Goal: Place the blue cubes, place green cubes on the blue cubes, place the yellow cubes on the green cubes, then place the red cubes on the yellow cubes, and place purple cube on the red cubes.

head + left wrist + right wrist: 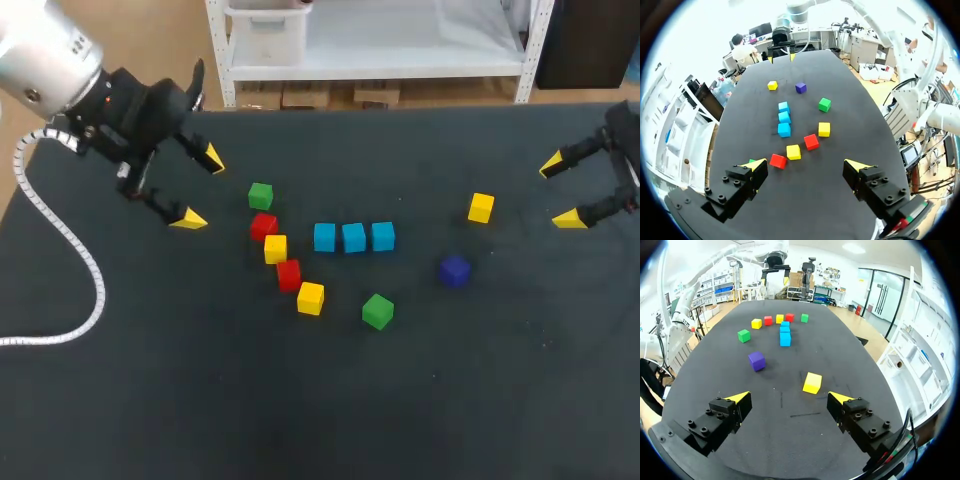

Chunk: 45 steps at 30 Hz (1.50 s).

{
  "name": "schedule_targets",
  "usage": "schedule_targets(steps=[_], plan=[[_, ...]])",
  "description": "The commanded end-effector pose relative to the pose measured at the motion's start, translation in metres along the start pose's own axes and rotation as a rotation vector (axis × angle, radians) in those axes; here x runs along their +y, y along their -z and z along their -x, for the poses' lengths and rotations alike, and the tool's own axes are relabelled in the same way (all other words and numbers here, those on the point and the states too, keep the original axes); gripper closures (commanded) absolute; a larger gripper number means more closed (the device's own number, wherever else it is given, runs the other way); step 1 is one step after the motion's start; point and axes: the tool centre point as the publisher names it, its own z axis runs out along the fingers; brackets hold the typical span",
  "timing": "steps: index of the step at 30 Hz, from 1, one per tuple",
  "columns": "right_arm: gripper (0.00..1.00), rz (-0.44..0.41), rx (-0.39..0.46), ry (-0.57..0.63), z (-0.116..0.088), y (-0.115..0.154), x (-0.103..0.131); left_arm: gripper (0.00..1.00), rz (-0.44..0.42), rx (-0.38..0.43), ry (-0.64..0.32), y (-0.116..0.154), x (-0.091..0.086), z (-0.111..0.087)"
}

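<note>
Centrally, three blue cubes [353,237] sit in a row with small gaps. Just beside them runs a chain [275,248] of green, red and yellow cubes. A green cube [377,311], purple cube [454,270] and yellow cube [481,207] lie apart. Left gripper [200,189] and right gripper [560,190] hover wide open, empty.

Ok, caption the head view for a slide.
Three blue cubes in a row, purple cube apart, both jaws open.

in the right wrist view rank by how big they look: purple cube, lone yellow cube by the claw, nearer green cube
1. lone yellow cube, slightly ahead
2. purple cube
3. nearer green cube
Nearness to the camera drives this; real sizes may be alike.
</note>
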Motion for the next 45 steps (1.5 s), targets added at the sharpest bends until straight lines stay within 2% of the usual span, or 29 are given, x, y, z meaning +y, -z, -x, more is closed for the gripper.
schedule_targets(steps=[1, 30, 33, 45], plan=[[0.0, -0.002, 0.0, 0.0, 0.0, 0.0, 0.001, 0.0, -0.004, 0.0, -0.002, -0.001, 0.002, 0.0], [0.0, -0.002, 0.0, 0.0, 0.0, 0.0, 0.001, 0.0, -0.004, 0.0, -0.002, -0.001, 0.002, 0.0], [0.0, -0.002, 0.0, 0.0, 0.0, 0.0, 0.001, 0.0, -0.004, -0.008, -0.008, -0.002, 0.009, -0.005], [0.0, -0.002, 0.0, 0.0, 0.0, 0.0, 0.001, 0.0, -0.078, 0.088, -0.053, -0.022, 0.044, -0.014]])
